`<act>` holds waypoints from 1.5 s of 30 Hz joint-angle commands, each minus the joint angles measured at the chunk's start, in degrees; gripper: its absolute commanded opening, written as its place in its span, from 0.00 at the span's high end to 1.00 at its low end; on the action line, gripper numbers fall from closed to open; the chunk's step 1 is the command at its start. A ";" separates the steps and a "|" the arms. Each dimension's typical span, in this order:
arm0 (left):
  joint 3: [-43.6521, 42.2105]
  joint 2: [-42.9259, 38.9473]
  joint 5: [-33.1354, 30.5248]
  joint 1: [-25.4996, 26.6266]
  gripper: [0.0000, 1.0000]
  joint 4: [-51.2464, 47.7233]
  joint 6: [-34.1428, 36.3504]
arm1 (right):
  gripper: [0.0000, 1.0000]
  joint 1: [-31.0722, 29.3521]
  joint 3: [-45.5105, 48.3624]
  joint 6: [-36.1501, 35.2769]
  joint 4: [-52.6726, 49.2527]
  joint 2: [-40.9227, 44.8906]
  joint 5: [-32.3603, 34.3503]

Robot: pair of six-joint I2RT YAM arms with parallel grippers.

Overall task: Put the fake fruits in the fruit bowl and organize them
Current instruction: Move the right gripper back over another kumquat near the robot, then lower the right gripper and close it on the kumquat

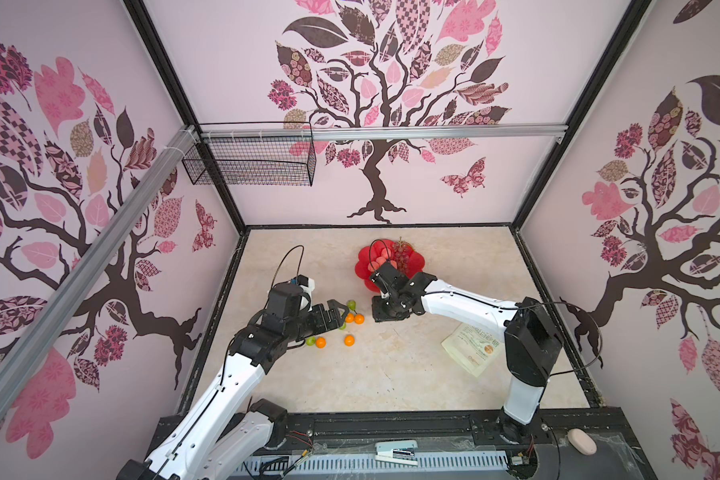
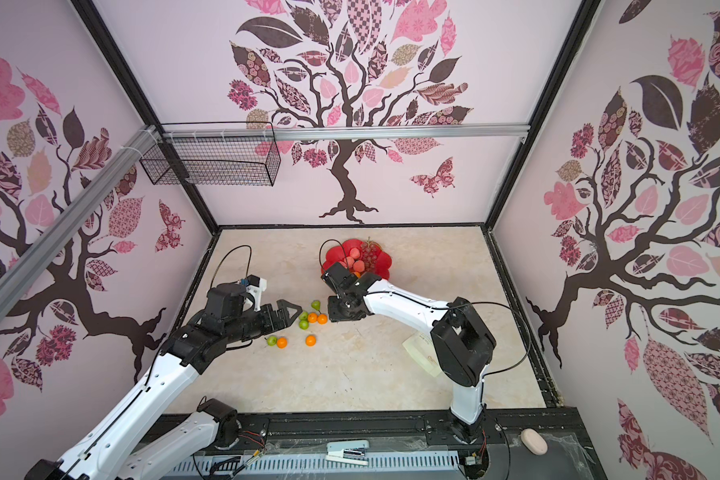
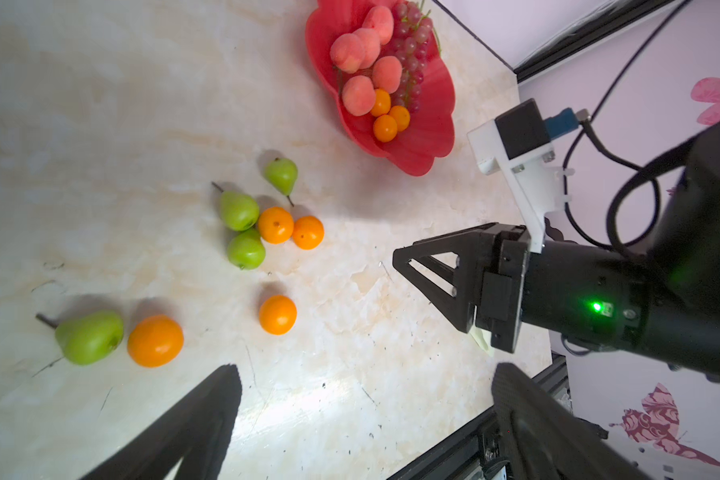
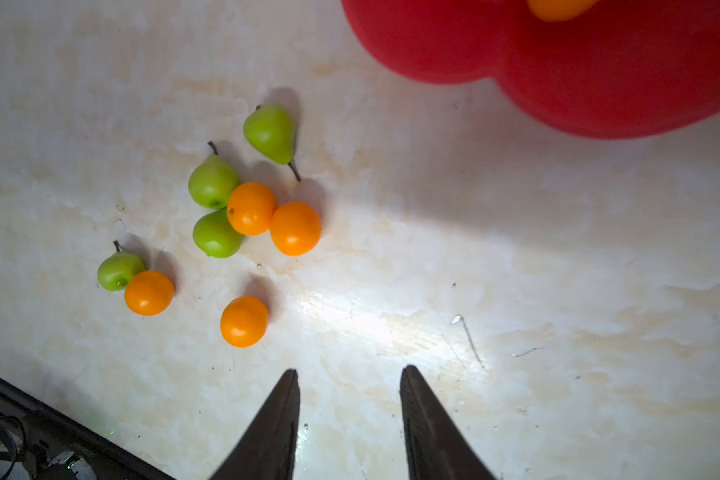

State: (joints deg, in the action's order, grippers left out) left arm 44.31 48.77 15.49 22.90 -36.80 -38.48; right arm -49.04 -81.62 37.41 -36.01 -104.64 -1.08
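Nearest the robot's base, a flat cream pouch (image 1: 472, 345) lies on the right side of the pale table (image 1: 391, 386). Farther in, eight loose fruits lie left of the middle. A lone orange (image 4: 244, 321) sits by itself, and a pear (image 4: 120, 270) touches a second orange (image 4: 149, 292). Just beyond them is a close cluster of three pears (image 4: 213, 183) and two oranges (image 4: 295, 228).

The left gripper (image 3: 366, 374) hovers just beside this group, its fingers spread wide with nothing between them. The right gripper (image 4: 350, 370) hangs over bare table between the loose fruits and the bowl, its jaws apart and empty.

Farthest back sits the red flower-shaped bowl (image 3: 433, 124). It holds five peaches (image 3: 358, 50), a dark-red grape bunch (image 3: 412, 50) along one side, and three small oranges (image 3: 385, 128) touching one another near the rim.
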 commanded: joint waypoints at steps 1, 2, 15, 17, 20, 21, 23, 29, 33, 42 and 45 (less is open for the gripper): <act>-4.24 -3.69 -2.36 0.11 0.02 -3.85 -4.10 | 0.56 -2.73 0.30 3.50 1.68 2.31 0.98; -4.95 -4.58 -2.39 0.05 0.02 -4.00 -4.67 | 0.56 -3.46 0.17 4.03 2.08 1.89 0.78; -8.79 -7.48 5.07 -11.22 0.02 -3.28 -6.67 | 0.56 -8.86 -9.03 5.06 -1.03 -8.81 0.05; -9.54 -7.49 7.33 -14.13 0.02 -2.55 -6.70 | 0.55 -9.14 -10.44 4.72 -1.89 -10.34 0.19; -10.27 -7.42 10.96 -19.19 0.02 -2.12 -6.21 | 0.55 -9.49 -12.58 3.97 -3.21 -12.68 -0.30; -10.40 -7.38 12.20 -21.01 0.02 -2.06 -5.80 | 0.55 -9.58 -13.33 3.69 -3.67 -13.41 -0.47; -10.48 -7.06 15.06 -24.18 0.02 -1.87 -5.03 | 0.54 -9.84 -14.66 3.22 -4.45 -14.88 -0.64; -9.69 -6.03 16.77 -27.59 0.02 -1.88 -3.39 | 0.54 -10.14 -17.57 2.37 -5.97 -18.66 -1.12; -10.29 -5.96 16.79 -27.63 0.02 -1.44 -3.75 | 0.54 -10.12 -19.65 1.89 -7.69 -20.89 -1.00; -10.56 -5.29 16.97 -27.64 0.02 -0.73 -3.71 | 0.53 -10.11 -22.09 0.67 -9.70 -24.10 -0.18; -10.65 -5.26 17.12 -27.56 0.02 -0.50 -3.71 | 0.54 -10.15 -22.38 0.48 -9.91 -24.82 0.07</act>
State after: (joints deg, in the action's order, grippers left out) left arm 35.07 43.68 31.83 -4.51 -38.87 -43.27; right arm -58.83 -101.51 38.68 -43.64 -126.56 -2.11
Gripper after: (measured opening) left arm 0.983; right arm 0.464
